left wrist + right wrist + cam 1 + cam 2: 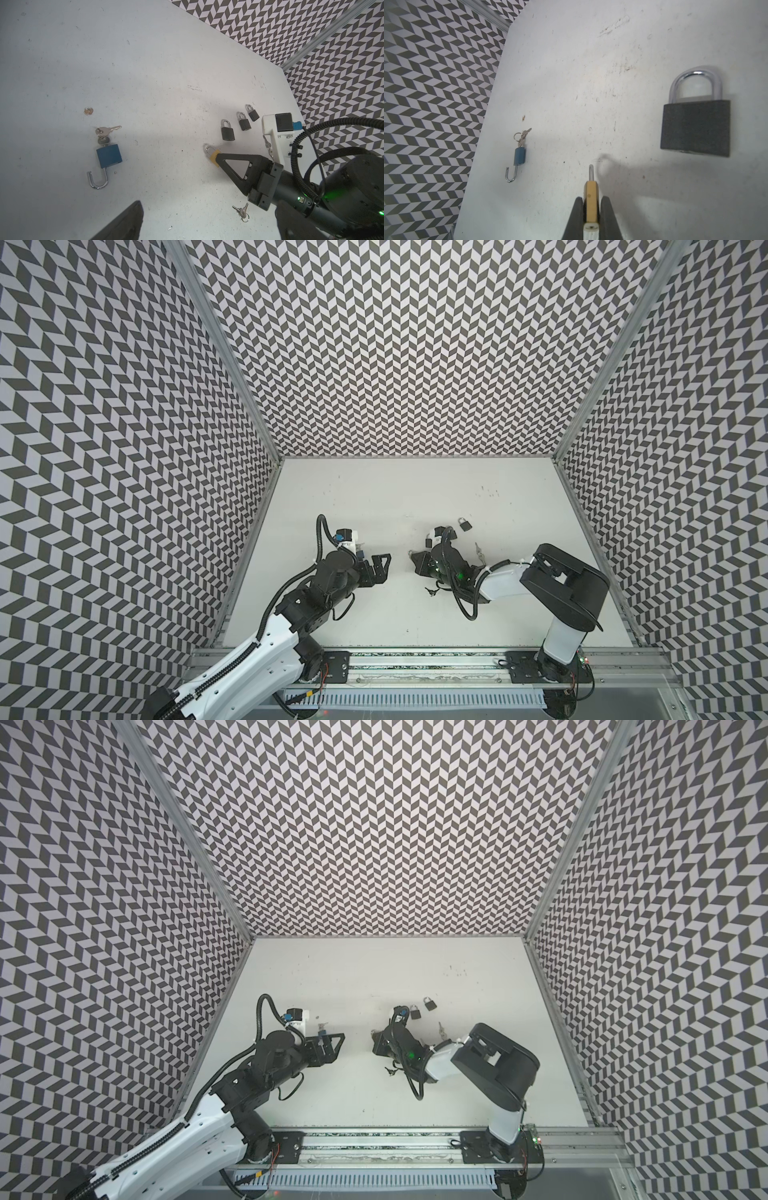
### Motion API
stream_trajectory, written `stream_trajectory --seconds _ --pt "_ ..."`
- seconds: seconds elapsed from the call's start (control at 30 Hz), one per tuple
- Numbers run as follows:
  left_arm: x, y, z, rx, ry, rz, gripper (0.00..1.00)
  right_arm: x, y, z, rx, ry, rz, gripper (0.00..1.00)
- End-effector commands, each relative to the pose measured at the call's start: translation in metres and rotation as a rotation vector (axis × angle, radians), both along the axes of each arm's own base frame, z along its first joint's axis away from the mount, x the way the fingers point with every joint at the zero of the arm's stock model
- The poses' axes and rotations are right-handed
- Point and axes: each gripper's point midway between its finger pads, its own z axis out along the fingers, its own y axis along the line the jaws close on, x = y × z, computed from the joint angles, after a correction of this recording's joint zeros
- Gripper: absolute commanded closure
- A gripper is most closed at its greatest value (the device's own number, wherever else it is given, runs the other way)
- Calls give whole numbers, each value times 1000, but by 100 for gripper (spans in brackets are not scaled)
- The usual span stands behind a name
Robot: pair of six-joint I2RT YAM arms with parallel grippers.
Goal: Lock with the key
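My right gripper is shut on a small yellow padlock, held by its flat sides just above the table with the silver shackle pointing away; the same padlock shows in the left wrist view. A blue padlock lies on the table with its shackle swung open and a key in its keyhole, a second key hanging on the ring. My left gripper is open and holds nothing; it hovers close to the blue padlock and faces the right gripper across a gap.
Three black padlocks lie shut beyond the right gripper, one large in the right wrist view. A loose key set lies under the right arm, another beside its wrist. Patterned walls enclose the table.
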Motion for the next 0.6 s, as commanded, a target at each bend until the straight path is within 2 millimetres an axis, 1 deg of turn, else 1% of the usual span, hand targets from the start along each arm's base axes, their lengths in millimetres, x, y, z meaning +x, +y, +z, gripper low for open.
stream_trajectory --seconds 0.0,0.33,0.57 --pt "2 3 13 -20 -16 22 0 15 3 13 62 -38 -54 100" --pt "2 5 8 -16 0 35 0 18 -3 1 57 -15 -70 99" --pt "3 7 8 -12 5 49 0 17 -6 -1 58 -9 -73 86"
